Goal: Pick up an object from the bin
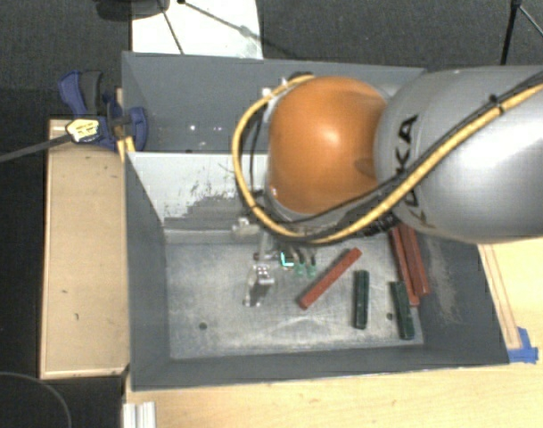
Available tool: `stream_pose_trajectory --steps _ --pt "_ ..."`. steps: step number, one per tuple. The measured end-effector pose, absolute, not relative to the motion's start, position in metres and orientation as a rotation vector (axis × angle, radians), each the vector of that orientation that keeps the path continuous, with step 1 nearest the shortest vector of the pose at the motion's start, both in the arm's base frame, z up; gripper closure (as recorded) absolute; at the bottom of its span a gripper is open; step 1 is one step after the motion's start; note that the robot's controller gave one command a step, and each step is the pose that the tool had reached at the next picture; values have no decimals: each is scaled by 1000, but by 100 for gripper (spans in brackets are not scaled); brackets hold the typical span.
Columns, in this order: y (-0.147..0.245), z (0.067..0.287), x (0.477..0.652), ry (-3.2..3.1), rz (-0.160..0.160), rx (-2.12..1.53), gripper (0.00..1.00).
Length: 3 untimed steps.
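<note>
Bin: the grey metal bin (209, 315) fills the middle of the frame, with sloping walls and a scuffed flat floor. Its loose things all lie on the right half of that floor.
Arm: the silver arm (485, 168) comes in from the right edge and crosses the upper right of the bin. It ends in a round orange cover (320, 145) above the bin's middle, near the back wall.
Cable: a yellow cable (242, 150) loops round the cover's left side and runs back along the arm.
Tool: the tool (258, 285) hangs below the orange cover. Its pale metal end is low over the floor, a little left of the frame's centre, and a small teal light glows just to its upper right.
Tool state: how far it is open cannot be told, since the end is small and partly tucked under the cover. Whether it grips anything cannot be told either.
Nearest thing: a red-brown bar (329, 277) lies flat on the floor just right of the tool, slanting from lower left to upper right. Its lower left end is closest to the tool and seems apart from it.
Next thing: a dark green bar (360, 299) lies right of the red-brown bar, nearly vertical in the frame, near it but not touching.
Lower right of the floor: a second dark green bar (401, 312) lies at the foot of the right wall.
Right wall: two red-brown bars (411, 261) lie side by side along it. Their upper ends are hidden under the arm and their lower ends are beside the second dark green bar.
</note>
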<state>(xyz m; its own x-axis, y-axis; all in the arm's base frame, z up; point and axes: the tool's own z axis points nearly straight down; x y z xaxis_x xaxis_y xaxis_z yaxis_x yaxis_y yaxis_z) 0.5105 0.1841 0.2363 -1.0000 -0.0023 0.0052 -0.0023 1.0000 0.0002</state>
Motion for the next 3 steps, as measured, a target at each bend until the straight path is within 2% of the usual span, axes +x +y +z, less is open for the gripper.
stream_pose_trajectory --steps 1,2,3 --pt "183 240 512 -3144 -2 -3 0" --pt "148 194 528 -3140 -2 204 0" --pt "78 128 555 -3139 -2 228 0"
